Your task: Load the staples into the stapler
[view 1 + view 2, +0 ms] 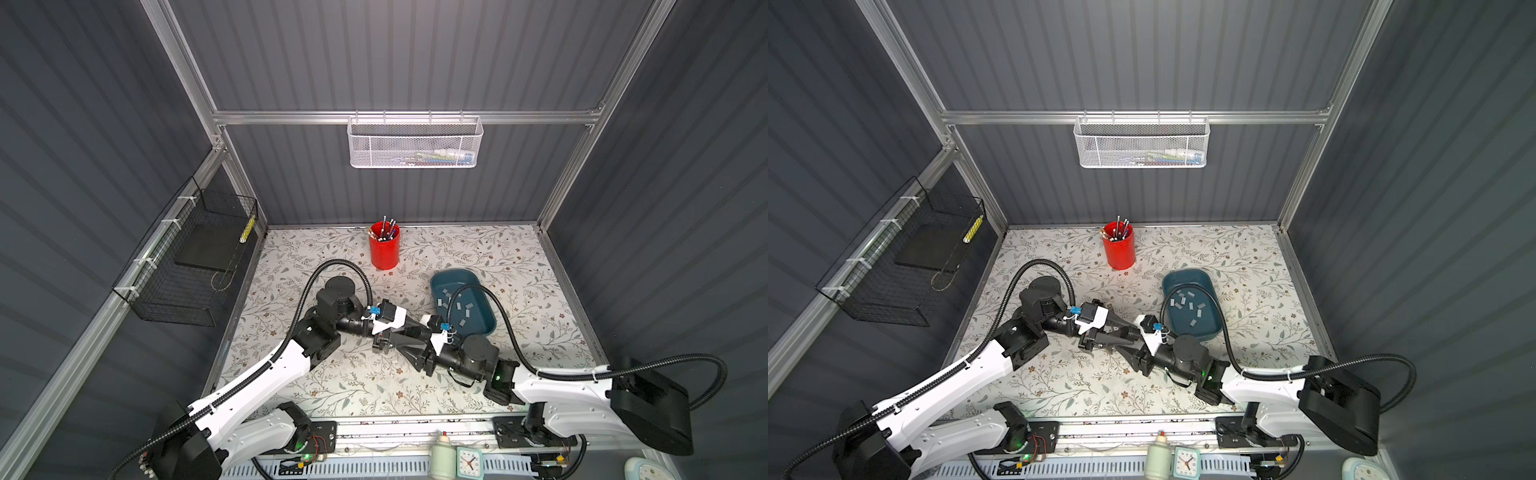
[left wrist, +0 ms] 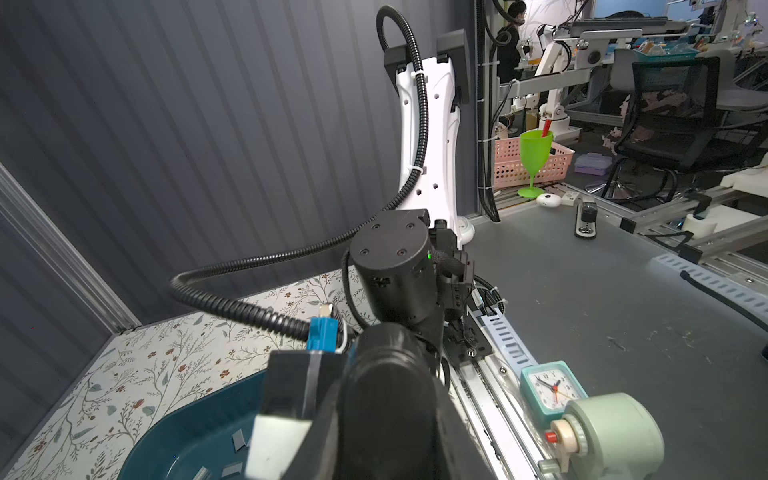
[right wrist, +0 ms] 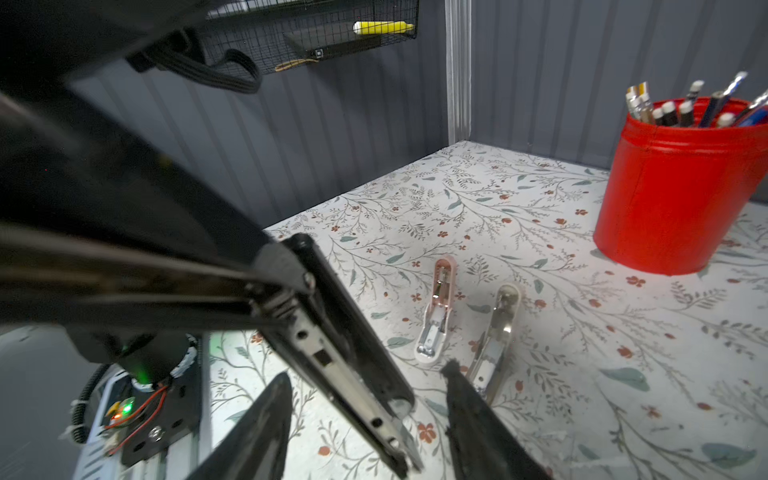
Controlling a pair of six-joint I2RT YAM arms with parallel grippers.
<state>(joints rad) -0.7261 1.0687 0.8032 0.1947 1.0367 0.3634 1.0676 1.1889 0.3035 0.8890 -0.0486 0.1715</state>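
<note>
My left gripper is clamped on the black stapler. It holds the stapler tilted above the mat at mid-table, opened at the hinge, with the metal channel bared. The channel looks empty. My right gripper has its jaws apart, straddling the channel's front end and gripping nothing. The staples lie loose in the teal tray, just right of my wrists and a little farther back. I judge the stapler is opened but not yet loaded. Next, my right gripper must reach the tray, pinch one strip by its sides, and seat it legs-down in the channel.
</note>
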